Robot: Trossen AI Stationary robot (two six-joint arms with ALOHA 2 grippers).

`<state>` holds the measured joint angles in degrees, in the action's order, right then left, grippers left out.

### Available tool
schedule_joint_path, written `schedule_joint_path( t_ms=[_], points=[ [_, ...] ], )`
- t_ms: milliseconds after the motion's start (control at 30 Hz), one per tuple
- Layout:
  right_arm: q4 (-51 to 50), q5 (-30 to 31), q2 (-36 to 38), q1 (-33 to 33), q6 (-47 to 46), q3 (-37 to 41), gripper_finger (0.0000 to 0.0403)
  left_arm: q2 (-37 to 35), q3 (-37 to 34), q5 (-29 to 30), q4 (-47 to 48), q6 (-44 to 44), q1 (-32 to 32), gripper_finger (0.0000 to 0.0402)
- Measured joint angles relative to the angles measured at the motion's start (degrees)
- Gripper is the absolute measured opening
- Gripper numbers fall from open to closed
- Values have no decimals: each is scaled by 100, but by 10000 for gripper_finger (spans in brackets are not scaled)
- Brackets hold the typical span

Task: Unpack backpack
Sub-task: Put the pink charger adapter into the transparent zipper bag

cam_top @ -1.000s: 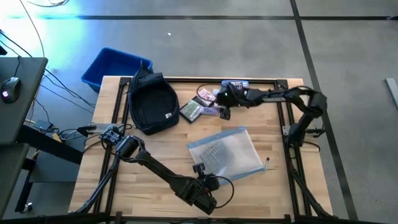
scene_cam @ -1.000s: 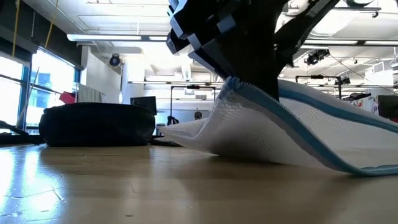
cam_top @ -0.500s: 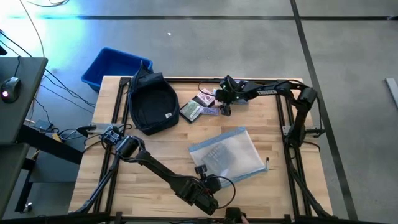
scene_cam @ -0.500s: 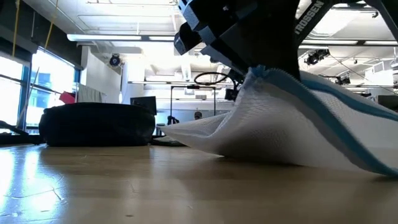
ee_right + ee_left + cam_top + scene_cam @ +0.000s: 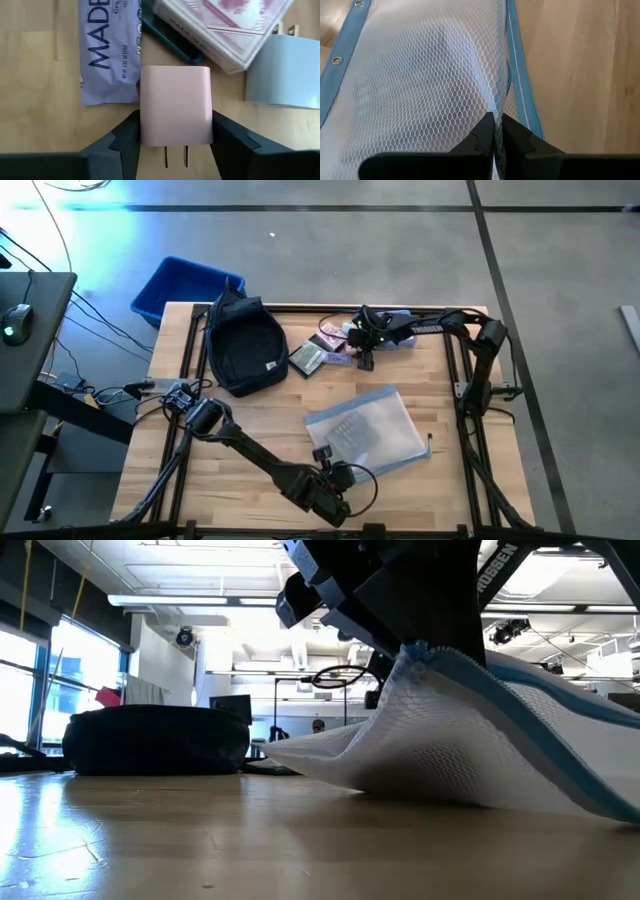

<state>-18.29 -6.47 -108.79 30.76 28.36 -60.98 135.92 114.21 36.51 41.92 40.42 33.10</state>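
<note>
Wooden table (image 5: 250,430); carries backpack (image 5: 243,347); mesh pouch (image 5: 365,430); small items (image 5: 325,350)

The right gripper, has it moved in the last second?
Yes. In the high view the right gripper has lowered near the table's far edge, by the small packets right of the backpack. It now flanks a pink charger.

The left arm stretches low along the near side of the counter (image 5: 250,420), elbow bent, its wrist turned down at the near edge. Its pincer (image 5: 495,131) is pressed tight together, pinching a fold of white mesh (image 5: 435,75). The right arm reaches across the far edge, and its pincer (image 5: 175,137) has both fingers (image 5: 125,137) closed against the sides of a pink plug block (image 5: 175,102).
</note>
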Motion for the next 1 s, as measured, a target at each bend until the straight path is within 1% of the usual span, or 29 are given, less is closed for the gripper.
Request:
schedule_joint_path(
  t_ms=[133,200,300,367,500,633,733,800,900,1000],
  points=[
    [-307,74,57,-212,-114,1,171,0,0,3,6,0,46,0],
    [-627,138,174,-364,-147,8,171,0,0,5,21,60,50,0],
    [-1346,457,523,-618,-181,44,171,0,0,28,27,148,50,0],
    [-1738,611,922,-801,-301,60,171,0,0,36,24,164,50,0],
    [-2286,669,1997,-1348,-842,255,171,0,0,161,52,285,57,0],
    [-2288,475,3133,-2399,-1818,818,171,0,0,324,67,291,64,0],
    [-1994,342,3748,-3569,-2862,1400,171,0,0,366,67,302,61,0],
    [-1492,334,3972,-4463,-3559,1825,171,0,0,391,65,375,53,0],
    [-10,318,3981,-5728,-4476,2355,171,0,0,633,28,455,29,0],
    [1610,406,3689,-6722,-4890,2661,171,0,0,1044,22,543,13,0]
  ],
)
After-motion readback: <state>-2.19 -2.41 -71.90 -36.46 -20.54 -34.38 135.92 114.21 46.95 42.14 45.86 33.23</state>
